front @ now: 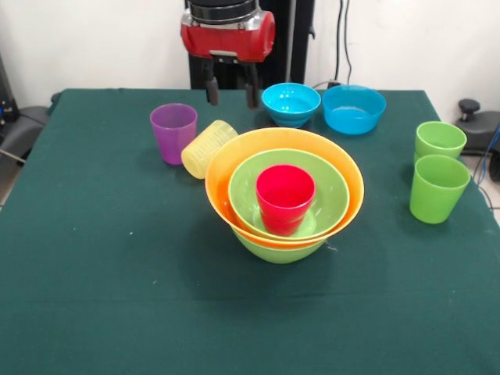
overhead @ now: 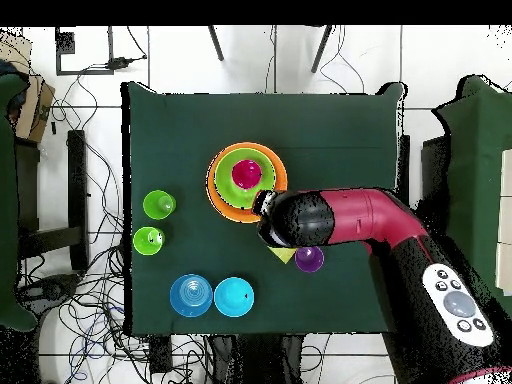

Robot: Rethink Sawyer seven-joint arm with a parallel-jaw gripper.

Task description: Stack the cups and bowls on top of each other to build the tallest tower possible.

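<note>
Gripper [front: 231, 92]: two dark fingers spread apart, nothing between them, hanging below the red wrist housing above the far part of the table. In the overhead view the arm [overhead: 340, 220] reaches in from the robot's side and covers the gripper itself.

Yellow cup [front: 207, 147]: ribbed, pale, lying tipped on its side, just below and to the picture-left of the gripper in the front view, touching or nearly touching the rim of the orange bowl. Only a corner shows under the arm from overhead [overhead: 283, 254].

Purple cup [front: 173, 131]: upright, mouth up, just beside the yellow cup on its picture-left.

Tower [front: 285, 195]: near the table's middle. Lime green bowl [front: 280, 248] at the base; large orange bowl [front: 226, 173] nested in it, tilted slightly; second lime green bowl [front: 332, 195] inside that; red cup [front: 285, 197] upright in the innermost bowl.

Blue bowls: two, side by side at the far edge, the smaller [front: 291, 103] close to the gripper's picture-right, the wider [front: 353, 108] beyond it, apart from the tower.

Light green cups: two, upright, one behind the other at the picture-right side, rear [front: 440, 141] and front [front: 437, 187], close together, well apart from the tower.

Table [front: 117, 297]: covered in dark green cloth.
</note>
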